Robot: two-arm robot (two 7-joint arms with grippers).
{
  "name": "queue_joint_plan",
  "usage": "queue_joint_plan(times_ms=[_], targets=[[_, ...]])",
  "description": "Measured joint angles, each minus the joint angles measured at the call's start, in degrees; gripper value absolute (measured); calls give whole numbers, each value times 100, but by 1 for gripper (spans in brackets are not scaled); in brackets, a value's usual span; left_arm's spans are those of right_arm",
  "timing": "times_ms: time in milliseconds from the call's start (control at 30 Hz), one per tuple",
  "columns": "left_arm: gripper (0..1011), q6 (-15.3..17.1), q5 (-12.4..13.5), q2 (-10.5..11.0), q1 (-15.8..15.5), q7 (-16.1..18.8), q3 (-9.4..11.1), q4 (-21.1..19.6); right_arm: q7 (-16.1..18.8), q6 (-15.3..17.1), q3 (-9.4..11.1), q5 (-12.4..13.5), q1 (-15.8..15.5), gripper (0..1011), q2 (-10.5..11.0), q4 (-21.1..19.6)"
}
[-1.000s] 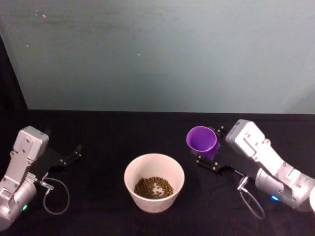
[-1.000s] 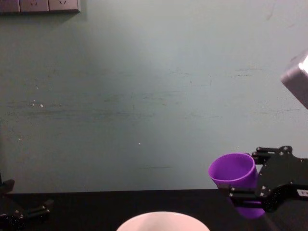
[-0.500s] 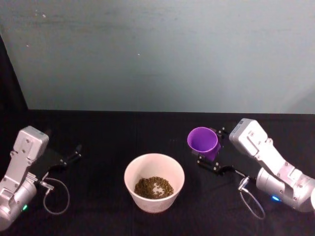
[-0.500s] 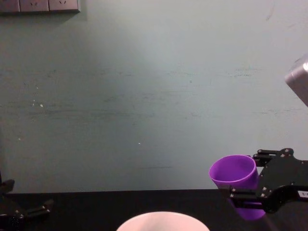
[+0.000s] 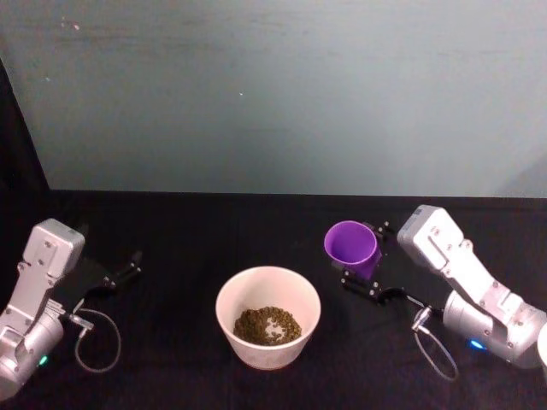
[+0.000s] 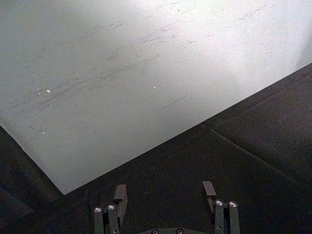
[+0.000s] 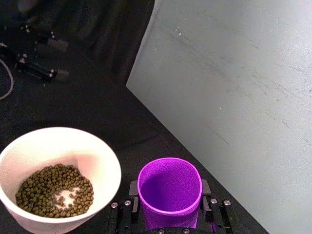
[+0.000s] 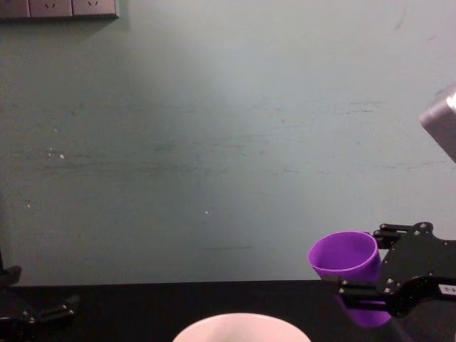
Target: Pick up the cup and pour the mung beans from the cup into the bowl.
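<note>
The purple cup (image 5: 350,244) sits nearly upright in my right gripper (image 5: 362,266), which is shut on it just right of the bowl (image 5: 224,301). In the right wrist view the cup (image 7: 169,187) shows a bare purple inside, with black fingers (image 7: 126,212) on both sides. Mung beans (image 5: 267,325) lie in the pale bowl; they appear again as mung beans (image 7: 52,191) inside the bowl's rim (image 7: 100,146). From the chest, the cup (image 8: 345,258) is held by the right gripper (image 8: 385,286) beyond the bowl's rim (image 8: 242,322). My left gripper (image 5: 120,277) rests open at the far left.
A black cloth (image 5: 188,239) covers the table, backed by a grey-green wall panel (image 5: 273,94). Looped cables lie beside each arm's base, one cable (image 5: 98,342) on the left and another cable (image 5: 436,354) on the right. The left gripper (image 6: 165,204) has nothing between its fingers.
The right gripper has barely moved with the cup, and the cup has kept about the same tilt. The left arm and the bowl have not moved.
</note>
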Motion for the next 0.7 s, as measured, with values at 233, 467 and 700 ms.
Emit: queue_joint_plan(times_ms=[233,467,700], targets=[[1003,0,0,0,0,0,0,0,62,-476,230,644,-82,723,-9,294],[1003,0,0,0,0,0,0,0,433,-982,513,1585,-156,723,-47,821],[1004,0,0,0,0,0,-1,0,761,-1214,649,2311,-97,723,-153,1494]])
